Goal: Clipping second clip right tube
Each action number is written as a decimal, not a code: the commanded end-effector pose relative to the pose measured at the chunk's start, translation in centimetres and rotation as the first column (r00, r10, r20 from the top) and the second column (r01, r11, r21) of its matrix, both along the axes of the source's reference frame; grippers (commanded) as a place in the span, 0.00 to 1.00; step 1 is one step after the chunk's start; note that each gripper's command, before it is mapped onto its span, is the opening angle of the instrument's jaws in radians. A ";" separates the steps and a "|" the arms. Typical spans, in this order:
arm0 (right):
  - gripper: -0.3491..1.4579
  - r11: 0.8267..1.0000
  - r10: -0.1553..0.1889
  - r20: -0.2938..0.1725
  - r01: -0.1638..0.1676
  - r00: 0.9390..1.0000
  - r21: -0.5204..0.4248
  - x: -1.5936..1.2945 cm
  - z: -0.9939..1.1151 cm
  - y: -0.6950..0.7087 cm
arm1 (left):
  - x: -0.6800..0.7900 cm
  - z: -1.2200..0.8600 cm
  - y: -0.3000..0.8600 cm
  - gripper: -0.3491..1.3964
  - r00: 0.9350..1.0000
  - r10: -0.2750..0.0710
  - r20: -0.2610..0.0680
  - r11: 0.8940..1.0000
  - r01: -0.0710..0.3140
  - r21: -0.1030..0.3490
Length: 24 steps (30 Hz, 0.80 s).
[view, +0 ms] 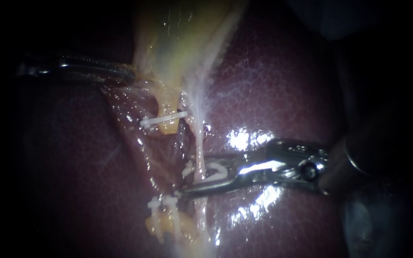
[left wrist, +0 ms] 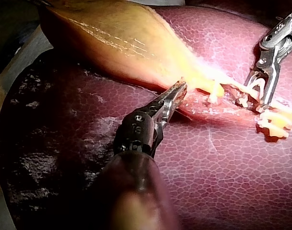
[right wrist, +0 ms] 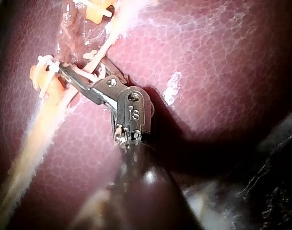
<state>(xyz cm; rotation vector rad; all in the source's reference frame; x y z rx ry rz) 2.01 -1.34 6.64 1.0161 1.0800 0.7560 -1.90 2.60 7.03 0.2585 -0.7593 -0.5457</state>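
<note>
The right tube (view: pixel 200 138) is a pale whitish strand that runs down from the yellow gallbladder (view: pixel 178 38) over the dark red liver (view: pixel 273 86). My right instrument (view: pixel 191 177) comes in from the right. Its jaws stand apart, one on each side of this tube, and hold a white clip (view: pixel 216 170) between them. The left wrist view shows the same forked jaws (left wrist: pixel 261 93). My left instrument (view: pixel 129 76) grips the gallbladder's lower edge (left wrist: pixel 178 90), jaws shut on it.
The yellow left tube (view: pixel 167 107) bears one white clip (view: pixel 163 119) high up. More white clips (view: pixel 162 202) sit lower, just off the right instrument's lower jaw. Liver (left wrist: pixel 222 163) lies all around, with wet glare beside the right instrument.
</note>
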 end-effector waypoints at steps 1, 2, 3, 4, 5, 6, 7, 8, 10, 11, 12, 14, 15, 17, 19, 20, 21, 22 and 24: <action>0.45 1.000 0.008 -0.019 -0.007 1.000 0.023 0.00 -0.03 0.02 | 0.00 0.00 0.00 0.00 1.000 0.000 0.000 1.000 0.000 0.000; 0.45 0.999 0.013 -0.036 -0.012 0.999 0.043 0.01 -0.05 0.02 | 0.00 0.00 0.00 0.00 1.000 0.000 0.000 1.000 0.000 0.000; 0.45 0.998 0.019 -0.058 -0.015 0.998 0.065 0.01 -0.10 0.04 | 0.00 0.00 0.00 0.00 1.000 0.000 0.000 1.000 0.000 0.000; 0.45 0.997 0.018 -0.075 -0.012 0.997 0.075 0.01 -0.14 0.05 | 0.00 0.00 0.00 0.00 1.000 0.000 0.000 1.000 0.000 0.000; 0.45 0.996 0.021 -0.083 -0.014 0.996 0.083 0.02 -0.19 0.06 | 0.00 0.00 0.00 0.00 1.000 0.000 0.000 1.000 0.000 0.000; 0.45 0.996 0.028 -0.098 -0.020 0.995 0.086 0.02 -0.26 0.08 | 0.00 0.00 0.00 0.00 1.000 0.000 0.000 1.000 0.000 0.000; 0.45 0.995 0.033 -0.102 -0.023 0.994 0.094 0.02 -0.33 0.10 | 0.00 0.00 0.00 0.00 1.000 0.000 0.000 1.000 0.000 0.000; 0.45 0.995 0.039 -0.113 -0.027 0.993 0.099 0.02 -0.42 0.12 | 0.00 0.01 0.00 0.00 1.000 0.000 0.000 1.000 0.000 0.000; 0.45 0.993 0.046 -0.126 -0.032 0.991 0.113 0.01 -0.55 0.14 | 0.00 0.01 0.00 0.00 1.000 0.000 0.000 1.000 0.000 0.000; 0.45 0.993 0.049 -0.132 -0.034 0.990 0.116 0.00 -0.60 0.14 | 0.00 0.01 0.00 0.00 1.000 0.000 0.000 1.000 0.000 0.000; 0.45 0.992 0.050 -0.136 -0.033 0.990 0.119 0.00 -0.67 0.14 | 0.00 0.01 0.00 0.00 1.000 0.000 0.000 1.000 0.000 0.000; 0.45 0.992 0.049 -0.140 -0.032 0.989 0.122 -0.01 -0.74 0.13 | 0.00 0.01 0.00 0.00 1.000 0.000 0.000 1.000 0.000 0.000; 0.45 0.991 0.049 -0.139 -0.031 0.989 0.129 -0.02 -0.77 0.13 | 0.00 0.01 0.00 0.00 1.000 0.000 0.000 1.000 0.000 0.000; 0.44 0.991 0.050 -0.142 -0.032 0.989 0.129 -0.02 -0.78 0.12 | 0.00 0.01 0.00 0.00 1.000 0.000 0.000 1.000 0.000 0.000; 0.43 0.990 0.051 -0.140 -0.032 0.989 0.135 -0.02 -0.77 0.13 | 0.00 0.01 0.00 0.00 1.000 0.000 0.000 1.000 0.000 0.000; 0.43 0.990 0.051 -0.140 -0.032 0.989 0.135 -0.02 -0.76 0.13 | 0.00 0.01 0.00 0.00 1.000 0.000 0.000 1.000 0.000 0.000; 0.42 0.990 0.051 -0.140 -0.032 0.989 0.135 -0.03 -0.75 0.14 | 0.00 0.01 0.00 0.00 1.000 0.000 0.000 1.000 0.000 0.000; 0.40 0.990 0.051 -0.140 -0.031 0.989 0.135 -0.04 -0.75 0.14 | 0.00 0.01 0.00 0.00 1.000 0.000 0.000 1.000 0.000 0.000; 0.38 0.990 0.050 -0.140 -0.031 0.989 0.135 -0.06 -0.73 0.15 | 0.00 0.00 0.00 0.00 1.000 0.000 0.000 1.000 0.000 0.000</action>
